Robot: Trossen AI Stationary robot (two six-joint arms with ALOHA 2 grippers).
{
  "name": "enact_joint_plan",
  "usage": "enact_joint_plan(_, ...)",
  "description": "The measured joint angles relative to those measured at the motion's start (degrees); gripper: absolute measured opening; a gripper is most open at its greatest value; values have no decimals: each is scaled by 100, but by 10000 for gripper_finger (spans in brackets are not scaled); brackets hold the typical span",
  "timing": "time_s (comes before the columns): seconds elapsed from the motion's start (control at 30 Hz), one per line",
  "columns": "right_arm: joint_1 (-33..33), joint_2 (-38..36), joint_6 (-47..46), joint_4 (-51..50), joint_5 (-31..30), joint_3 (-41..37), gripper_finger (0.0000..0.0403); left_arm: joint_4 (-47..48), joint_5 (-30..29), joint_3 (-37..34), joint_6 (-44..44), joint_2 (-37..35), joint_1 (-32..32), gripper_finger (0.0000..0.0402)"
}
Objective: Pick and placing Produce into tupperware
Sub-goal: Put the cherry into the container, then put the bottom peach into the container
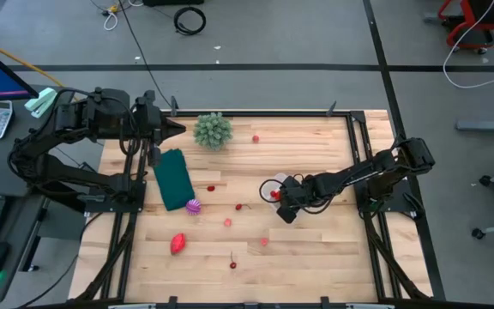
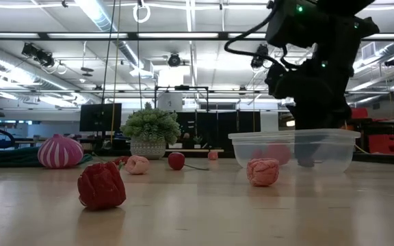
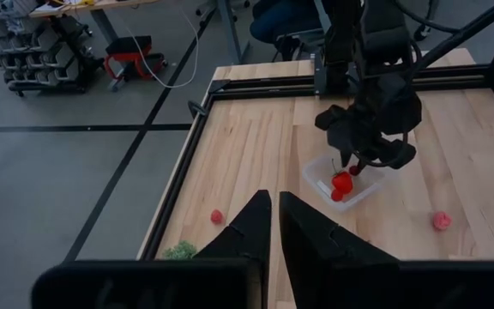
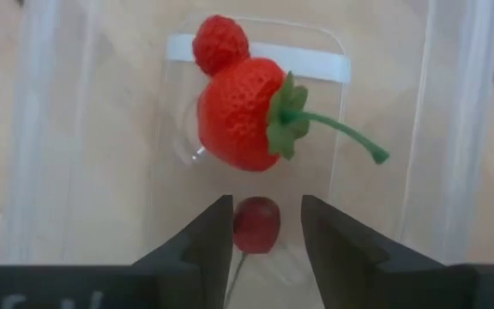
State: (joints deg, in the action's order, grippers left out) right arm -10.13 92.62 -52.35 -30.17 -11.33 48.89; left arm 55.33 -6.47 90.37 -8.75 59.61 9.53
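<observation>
The clear tupperware (image 1: 273,190) stands on the table right of centre. In the right wrist view it holds a big red strawberry (image 4: 247,112) with a green stalk, a small red berry (image 4: 221,43) and a little cherry (image 4: 256,225). My right gripper (image 4: 266,227) points down into the tub (image 2: 294,149), open, with the cherry between its fingers. More produce lies loose on the wood: a red piece (image 1: 177,244), the purple-pink striped ball (image 1: 194,206) and several tiny berries. My left gripper (image 1: 177,127) waits, shut, at the far left. My right gripper comes from above into the tub. The cherry (image 4: 268,225) lies on the tub's floor between the fingers. A gap shows between it and one finger (image 4: 324,232); whether the other finger (image 4: 213,236) touches it I cannot tell.
A spiky green plant (image 1: 213,130) stands near the far edge, and a dark green folded cloth (image 1: 173,178) lies beside the left arm. A lone berry (image 1: 256,137) sits far from the tub. A black frame rails the table's sides.
</observation>
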Motion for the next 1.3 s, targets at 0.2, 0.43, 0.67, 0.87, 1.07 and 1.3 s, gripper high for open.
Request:
enact_joint_plan(0.2,0,-7,594,-7,109,601,139,0,-1,0,-2,0,-1,28)
enact_joint_plan(0.43,-32,-11,1102,-529,116,1771,129,2,-1,0,-2,0,1,30)
enact_joint_plan(0.67,-460,128,1648,-143,340,1970,128,102,0,0,-2,0,-1,35)
enact_joint_plan(0.87,-1062,742,2147,703,461,1920,128,117,1,2,-1,2,-1,26)
enact_joint_plan(1.07,-1345,1424,2268,1115,454,1918,128,111,-1,2,0,2,-1,24)
enact_joint_plan(1.3,-1370,1652,1905,1137,568,1918,135,109,0,2,2,2,-1,34)
